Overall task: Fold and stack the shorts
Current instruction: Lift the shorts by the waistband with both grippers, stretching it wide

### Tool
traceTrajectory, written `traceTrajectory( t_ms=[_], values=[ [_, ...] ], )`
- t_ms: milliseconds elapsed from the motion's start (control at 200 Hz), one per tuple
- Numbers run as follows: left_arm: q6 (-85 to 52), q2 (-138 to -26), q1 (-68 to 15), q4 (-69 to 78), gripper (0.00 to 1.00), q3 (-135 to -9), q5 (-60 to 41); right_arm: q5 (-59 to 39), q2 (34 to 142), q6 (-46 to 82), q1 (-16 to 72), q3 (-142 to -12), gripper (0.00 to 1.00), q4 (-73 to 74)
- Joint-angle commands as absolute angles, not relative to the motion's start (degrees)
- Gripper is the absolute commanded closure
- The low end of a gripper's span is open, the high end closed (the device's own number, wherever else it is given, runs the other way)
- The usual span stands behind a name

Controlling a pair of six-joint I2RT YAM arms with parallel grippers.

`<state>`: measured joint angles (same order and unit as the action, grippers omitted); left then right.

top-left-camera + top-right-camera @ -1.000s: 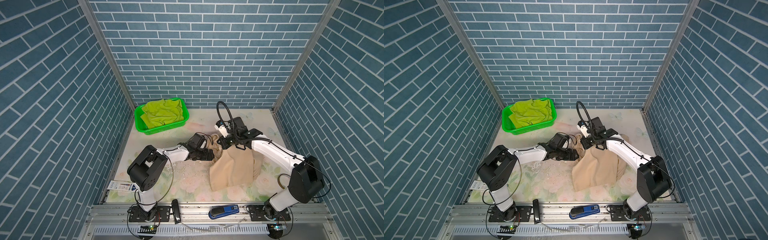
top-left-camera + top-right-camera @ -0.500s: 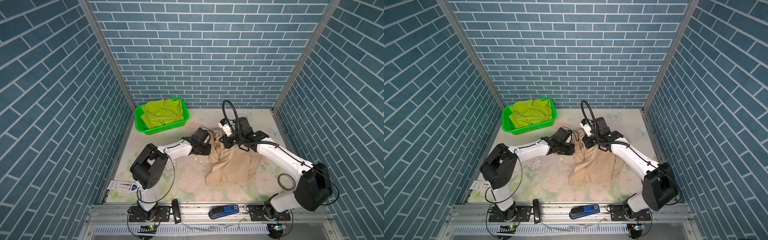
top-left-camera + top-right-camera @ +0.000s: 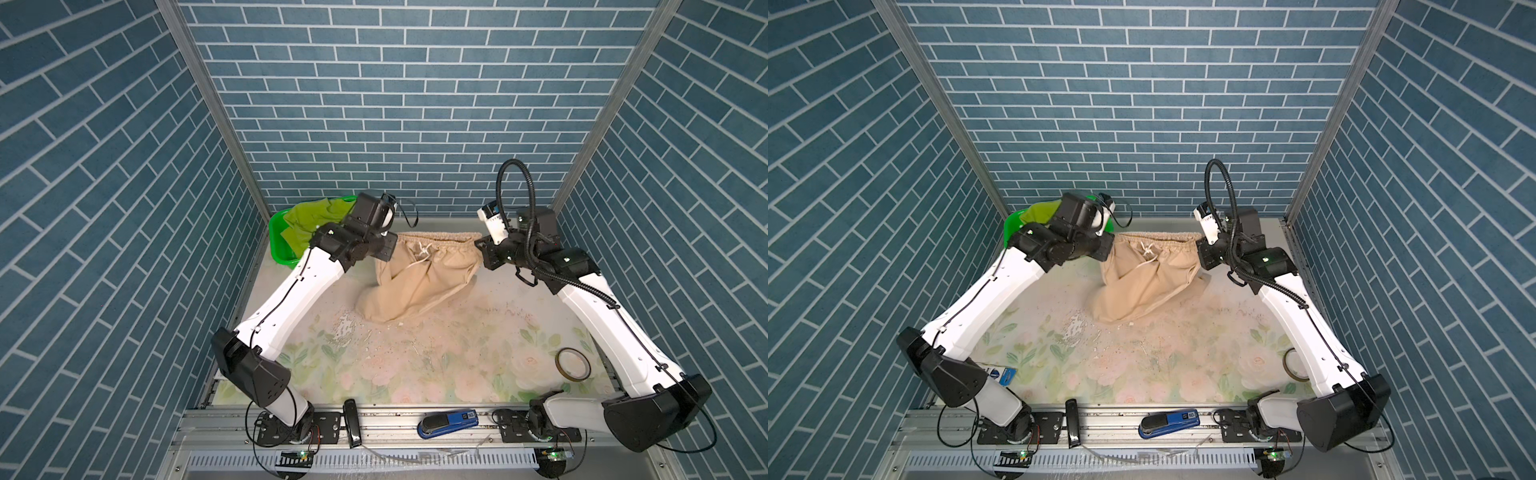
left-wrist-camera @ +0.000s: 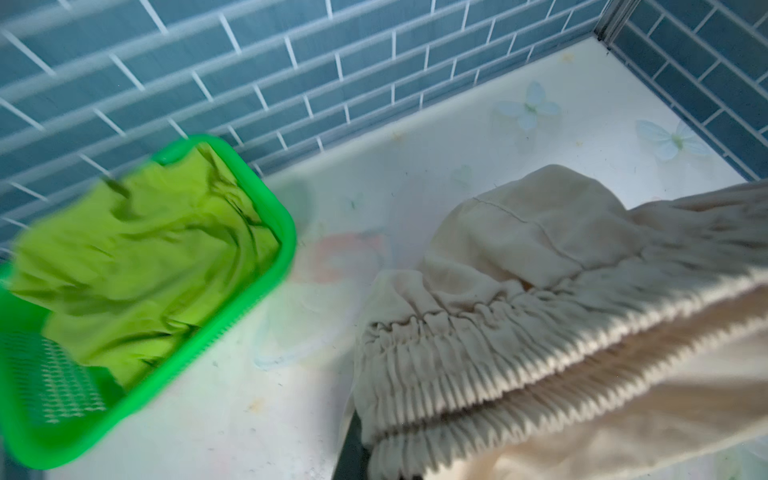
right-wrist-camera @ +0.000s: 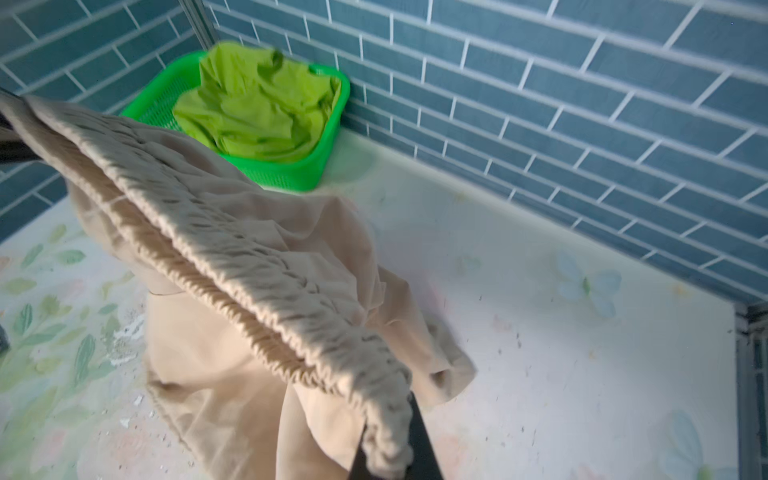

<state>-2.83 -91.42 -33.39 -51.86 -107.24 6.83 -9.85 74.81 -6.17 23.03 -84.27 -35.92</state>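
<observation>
The beige shorts (image 3: 424, 270) (image 3: 1150, 274) hang by their waistband, stretched between my two grippers near the back of the table, with the white drawstring showing and the legs bunched on the mat. My left gripper (image 3: 392, 245) (image 4: 365, 457) is shut on the waistband's left end. My right gripper (image 3: 482, 249) (image 5: 386, 457) is shut on its right end. The gathered elastic of the beige shorts (image 4: 540, 332) (image 5: 249, 257) fills both wrist views. The lime green shorts (image 3: 307, 216) (image 5: 257, 108) lie crumpled in the basket (image 3: 278, 245) (image 4: 232, 324) at the back left, partly behind my left arm.
A tape roll (image 3: 573, 363) lies on the mat at the front right. A blue stapler (image 3: 446, 422) and a black bar (image 3: 352, 422) rest on the front rail. White crumbs (image 3: 345, 328) dot the mat's middle. Brick walls close in three sides.
My left gripper has shut on the waistband. Both arms have risen, moved back and spread apart, so the beige shorts went from a heap to hanging stretched.
</observation>
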Motion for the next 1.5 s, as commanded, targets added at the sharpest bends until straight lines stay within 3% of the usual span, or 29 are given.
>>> traceTrajectory(
  t_ms=[0,200,425,525,840,1155,1315,1495],
  values=[
    [5.4,-92.0,-32.6,-65.0,1.00,-119.0,11.9,-8.7,75.6,-11.5,21.7,-91.5,1.00,-41.0],
    [9.3,-90.9,-32.6,-71.7,1.00,-127.6,10.0,-10.5,72.7,-12.4,21.5,-98.6,1.00,-41.8],
    [8.9,-83.3,-32.7,-71.2,1.00,-124.0,11.0,-5.7,71.5,-14.1,21.2,-100.2,1.00,-44.6],
    [8.9,-82.8,-32.8,-73.7,1.00,-126.9,9.5,-8.2,72.3,-13.0,21.2,-104.7,1.00,-47.8],
    [9.5,-79.5,-32.7,-79.8,1.00,-136.9,-12.1,-19.5,67.3,-9.7,21.2,-111.7,1.00,-51.3],
    [8.8,-81.9,-32.6,-83.6,1.00,-138.5,2.0,-8.2,67.6,-11.9,21.2,-116.0,1.00,-56.9],
    [8.4,-89.2,-31.4,-84.0,1.00,-139.2,5.2,-3.8,74.2,-13.4,20.1,-112.9,1.00,-55.8],
    [8.0,-98.4,-26.6,-73.9,1.00,-135.2,4.2,-4.7,83.2,-12.2,14.2,-108.3,1.00,-46.2]
  ],
)
